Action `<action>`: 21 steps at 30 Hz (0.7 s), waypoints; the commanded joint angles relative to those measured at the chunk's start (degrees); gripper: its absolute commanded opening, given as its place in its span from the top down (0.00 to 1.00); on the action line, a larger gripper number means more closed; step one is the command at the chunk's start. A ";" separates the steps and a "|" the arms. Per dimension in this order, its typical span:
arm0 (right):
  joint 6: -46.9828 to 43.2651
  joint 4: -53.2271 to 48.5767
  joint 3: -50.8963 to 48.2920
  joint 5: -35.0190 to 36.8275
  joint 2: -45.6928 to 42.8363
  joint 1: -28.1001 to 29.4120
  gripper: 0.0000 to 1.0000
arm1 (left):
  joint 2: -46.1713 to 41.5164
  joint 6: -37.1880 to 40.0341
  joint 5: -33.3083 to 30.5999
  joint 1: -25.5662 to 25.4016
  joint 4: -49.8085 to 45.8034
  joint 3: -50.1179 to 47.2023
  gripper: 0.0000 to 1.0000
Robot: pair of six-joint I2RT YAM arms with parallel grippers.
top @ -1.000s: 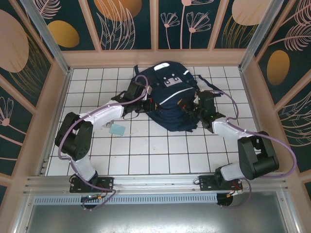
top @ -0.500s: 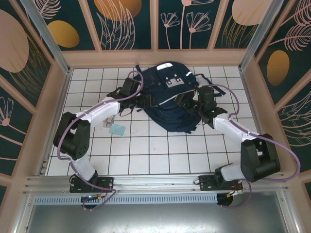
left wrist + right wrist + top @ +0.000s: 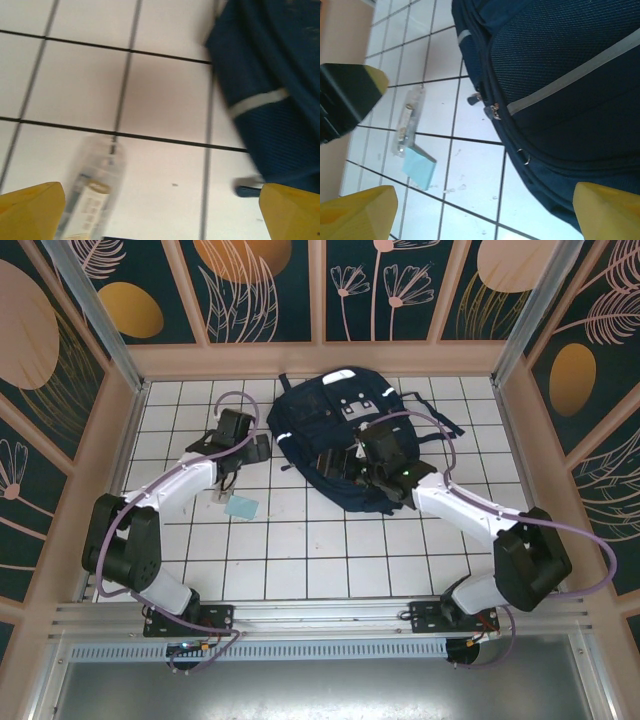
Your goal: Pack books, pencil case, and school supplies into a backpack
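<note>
L gripper [image 3: 160, 212] & R gripper [image 3: 482, 210] wide, empty; clear strip [image 3: 95, 195] seems touching blue square [image 3: 420, 167] nr backpack [image 3: 312, 425].

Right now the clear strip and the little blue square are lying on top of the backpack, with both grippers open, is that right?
Not quite. The clear strip and the little blue square lie on the white tiles beside the backpack, not on top of it, as the right wrist view shows. The left gripper and right gripper are indeed open.
</note>
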 commanded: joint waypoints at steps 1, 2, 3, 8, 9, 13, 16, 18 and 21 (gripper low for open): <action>-2.20 -3.85 3.04 3.80 1.84 0.32 0.06 | -1.25 1.57 -3.39 1.97 -3.31 -3.53 0.01; -2.60 -4.53 3.37 4.57 2.14 0.32 0.01 | -1.21 1.32 -2.95 2.70 -3.23 -3.97 0.01; -3.00 -5.08 3.63 5.39 2.49 0.32 0.01 | -0.97 0.95 -2.03 3.63 -2.95 -5.90 0.01; -5.26 -9.95 6.93 9.07 4.71 -0.12 0.01 | 2.60 0.47 -1.07 6.17 -1.84 -7.68 0.01; -5.76 -11.05 7.82 10.95 5.14 -0.28 0.01 | 2.98 0.44 -1.18 6.48 -1.28 -8.20 0.01; -6.76 -11.39 9.09 11.22 5.94 -1.08 0.01 | 4.92 0.86 -0.19 7.96 0.21 -9.47 0.01; -6.00 -10.14 8.30 11.82 5.57 -1.05 0.01 | 7.48 1.31 3.93 8.89 2.06 -9.73 0.03; -5.38 -8.83 7.02 12.44 4.66 -1.12 0.01 | 9.93 1.56 4.91 8.98 2.00 -9.35 0.06; -5.21 -7.96 5.72 13.10 3.34 -1.25 0.01 | 11.13 1.78 6.57 9.05 2.78 -9.67 0.13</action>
